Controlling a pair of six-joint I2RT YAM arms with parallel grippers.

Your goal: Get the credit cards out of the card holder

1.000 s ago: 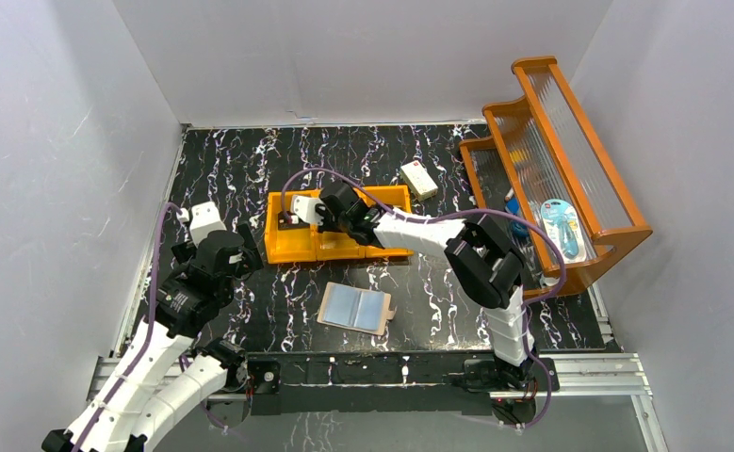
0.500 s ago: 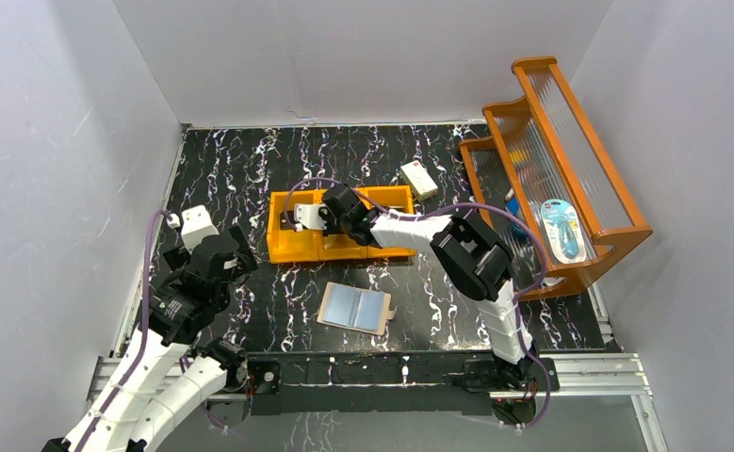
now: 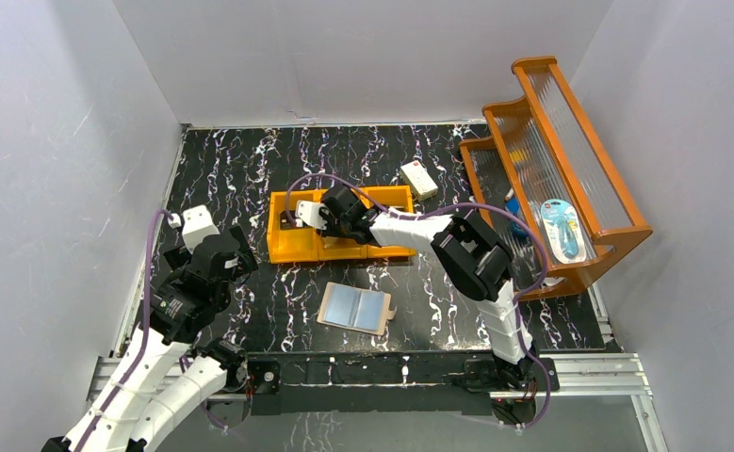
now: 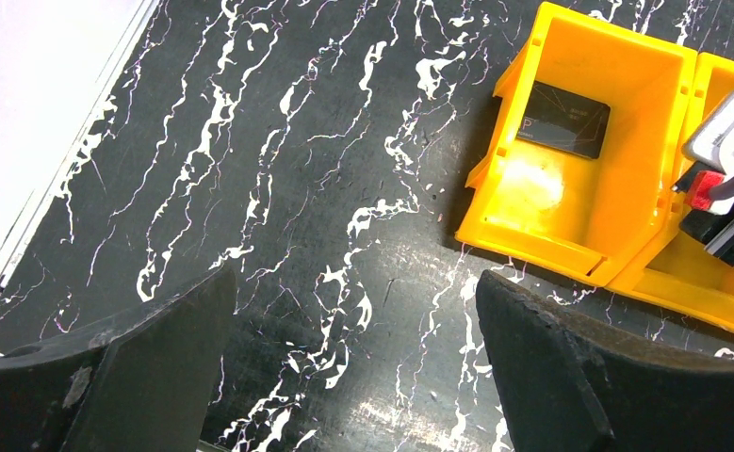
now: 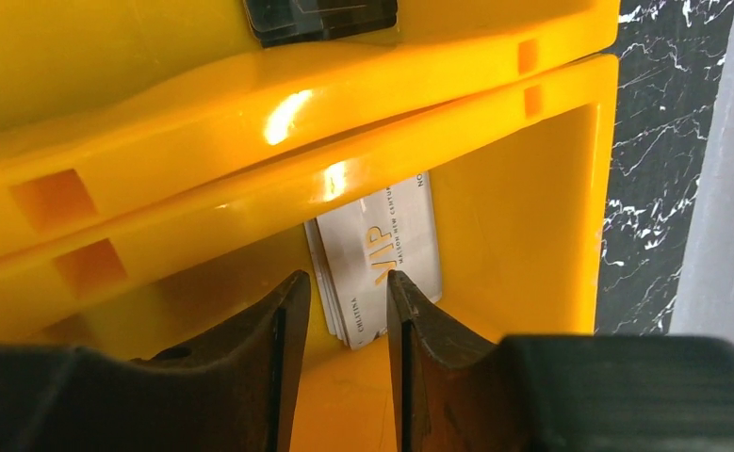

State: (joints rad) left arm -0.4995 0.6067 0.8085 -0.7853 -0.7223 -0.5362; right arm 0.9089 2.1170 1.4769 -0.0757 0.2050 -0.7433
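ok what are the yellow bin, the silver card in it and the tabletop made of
The yellow bin looks like moulded plastic, glossy, with glare along its divider. The silver card is probably plastic, satin finish with printed gold lettering. The tabletop has a black, white-veined marble pattern; stone or laminate, cannot tell.

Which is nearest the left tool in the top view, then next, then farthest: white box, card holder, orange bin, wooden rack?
1. orange bin, just right of the left tool
2. card holder, front middle of the table
3. white box, behind the bin
4. wooden rack, far right side
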